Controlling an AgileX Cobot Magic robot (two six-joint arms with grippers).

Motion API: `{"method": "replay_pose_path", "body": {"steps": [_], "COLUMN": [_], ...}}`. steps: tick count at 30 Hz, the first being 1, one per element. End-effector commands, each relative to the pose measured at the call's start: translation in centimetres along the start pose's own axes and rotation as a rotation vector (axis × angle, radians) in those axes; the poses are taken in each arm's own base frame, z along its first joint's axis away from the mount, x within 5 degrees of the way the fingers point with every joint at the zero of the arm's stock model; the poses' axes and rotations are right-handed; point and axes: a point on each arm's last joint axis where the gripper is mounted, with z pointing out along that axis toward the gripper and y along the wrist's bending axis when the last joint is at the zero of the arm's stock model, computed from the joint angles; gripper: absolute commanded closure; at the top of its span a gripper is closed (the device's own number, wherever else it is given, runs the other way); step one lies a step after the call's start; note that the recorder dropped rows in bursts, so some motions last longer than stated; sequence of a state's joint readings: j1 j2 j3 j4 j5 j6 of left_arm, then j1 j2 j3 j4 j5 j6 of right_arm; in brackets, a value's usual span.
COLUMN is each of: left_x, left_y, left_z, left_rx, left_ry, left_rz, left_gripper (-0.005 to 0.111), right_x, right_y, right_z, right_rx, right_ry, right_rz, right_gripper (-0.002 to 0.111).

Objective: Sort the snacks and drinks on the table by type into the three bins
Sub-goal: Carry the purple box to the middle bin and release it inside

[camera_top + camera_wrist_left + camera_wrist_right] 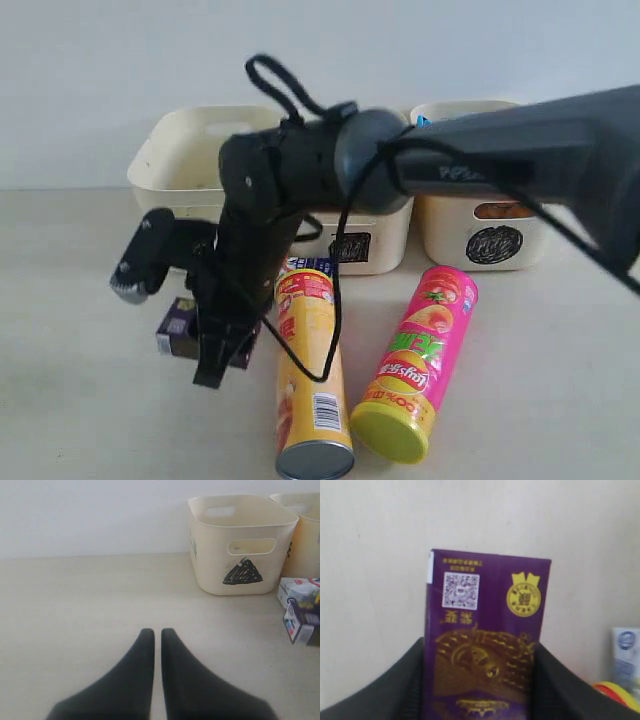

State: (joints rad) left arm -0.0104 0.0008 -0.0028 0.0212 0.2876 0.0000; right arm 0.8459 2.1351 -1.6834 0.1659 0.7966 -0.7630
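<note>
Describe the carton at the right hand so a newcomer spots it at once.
Find the bin marked with a triangle. In front of it sit two cartons. The right hand grips the dark purple carton with gold print; its neighbour is white and blue.

My right claw (480,646) grips the dark purple carton (487,595), gold-printed, by both sides. The yellow tube (310,380) and pink tube (420,365) lie side by side on the pale tabletop (80,400). The white and blue carton (297,590) lies near the triangle bin (240,545).
</note>
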Motion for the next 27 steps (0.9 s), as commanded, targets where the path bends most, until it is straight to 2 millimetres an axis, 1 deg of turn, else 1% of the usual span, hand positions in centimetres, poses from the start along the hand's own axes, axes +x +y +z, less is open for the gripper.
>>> {"method": "replay_pose_path", "body": {"steps": [1,2,3,5,7,9,10,12,13,14,15,17,18,21,23,27], "left_x": [0.1,0.1,0.1,0.1,0.1,0.1,0.1,0.1,0.1,0.1,0.1,0.1,0.1,0.1,0.1,0.1], "left_y": [0.0,0.0,0.0,0.0,0.0,0.0,0.0,0.0,0.0,0.0,0.0,0.0,0.0,0.0,0.0,0.0], "left_z": [0.0,0.0,0.0,0.0,0.0,0.0,0.0,0.0,0.0,0.0,0.0,0.0,0.0,0.0,0.0,0.0], "left_rx": [0.0,0.0,0.0,0.0,0.0,0.0,0.0,0.0,0.0,0.0,0.0,0.0,0.0,0.0,0.0,0.0], "left_ry": [0.0,0.0,0.0,0.0,0.0,0.0,0.0,0.0,0.0,0.0,0.0,0.0,0.0,0.0,0.0,0.0], "left_rz": [-0.008,-0.008,-0.008,-0.008,-0.008,-0.008,-0.008,-0.008,-0.008,-0.008,-0.008,-0.008,-0.008,-0.008,-0.008,-0.008], "left_gripper": [0.102,0.102,0.102,0.102,0.102,0.102,0.102,0.102,0.102,0.102,0.102,0.102,0.102,0.102,0.102,0.102], "right_x": [-1.1,-1.0,-0.6,0.4,1.7,2.9,4.4,6.6,7.3,8.0,8.7,9.6,9.6,9.5,9.9,10.6], "right_y": [-0.6,-0.9,-1.8,-3.2,-4.9,-6.4,-8.2,-10.9,-11.8,-12.7,-14.0,-15.7,-16.3,-17.8,-19.9,-21.7], "right_z": [-6.5,-7.8,-10.1,-12.4,-14.1,-15.0,-15.6,-16.4,-16.6,-16.6,-16.4,-15.2,-14.5,-12.5,-10.4,-8.5], "right_rx": [0.127,0.173,0.254,0.315,0.365,0.408,0.456,0.531,0.559,0.579,0.616,0.67,0.687,0.69,0.671,0.649], "right_ry": [-0.058,-0.053,-0.058,-0.083,-0.114,-0.142,-0.172,-0.24,-0.28,-0.307,-0.37,-0.413,-0.425,-0.398,-0.364,-0.331], "right_rz": [-0.004,-0.006,0.019,0.075,0.168,0.254,0.345,0.489,0.533,0.561,0.587,0.575,0.561,0.522,0.54,0.566], "right_gripper": [0.108,0.108,0.108,0.108,0.108,0.108,0.108,0.108,0.108,0.108,0.108,0.108,0.108,0.108,0.108,0.108]}}
